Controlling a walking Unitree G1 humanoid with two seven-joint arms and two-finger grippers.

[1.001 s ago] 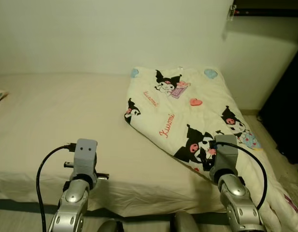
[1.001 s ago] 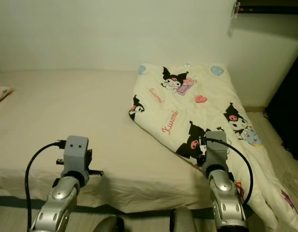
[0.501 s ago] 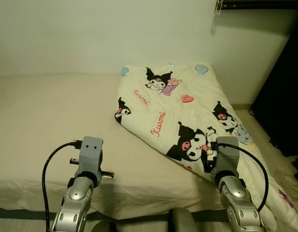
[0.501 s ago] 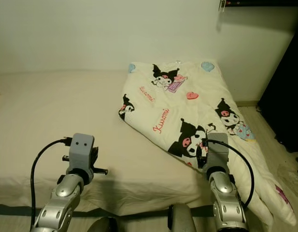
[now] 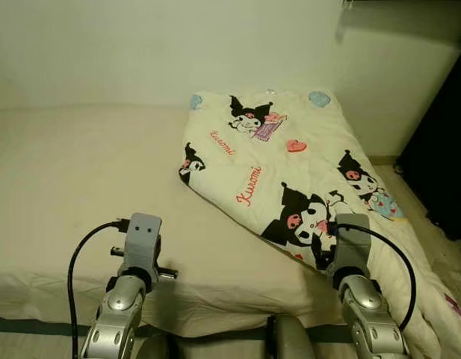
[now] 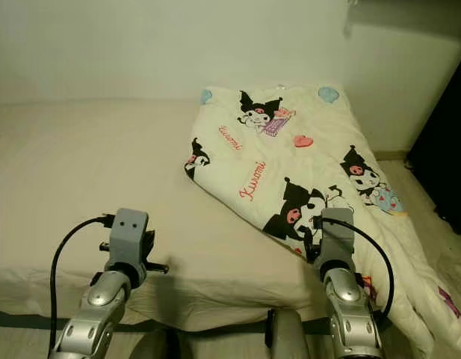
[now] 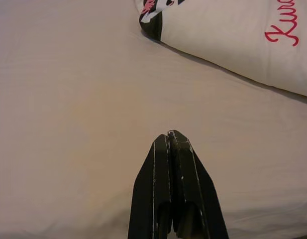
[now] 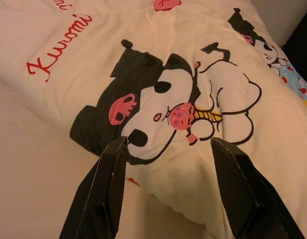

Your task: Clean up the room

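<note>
Left eye view: bed (image 5: 81, 187) w/ a plain cream sheet runs across the frame from the left edge, and a cream cartoon-print blanket (image 5: 290, 172) lies crumpled on its right half, from upper centre down to the lower right, where it spills off the bed edge toward the floor (image 5: 439, 254). Print has black-and-white characters, pink hearts, red script lettering. Pale wall (image 5: 163, 45) across the top; dark furniture (image 5: 450, 149) at the right edge.

Left arm at lower left, right arm at lower right, both raised in front of the bed's near edge.

Left wrist view: left gripper (image 7: 169, 137) w/ its 2 black fingers pressed together, nothing between them, tips over bare sheet. Blanket edge at the top right of that frame, well apart from the tips.

Right wrist view: right gripper (image 8: 168, 144) spread wide, 2 fingers (image 8: 106, 184) splayed either side of the big black-eared character print. Tips sit right at the blanket's near edge, above the fabric; can't tell if they touch it. Nothing held between them. Sheet at lower left of that frame, blanket across the rest.
</note>
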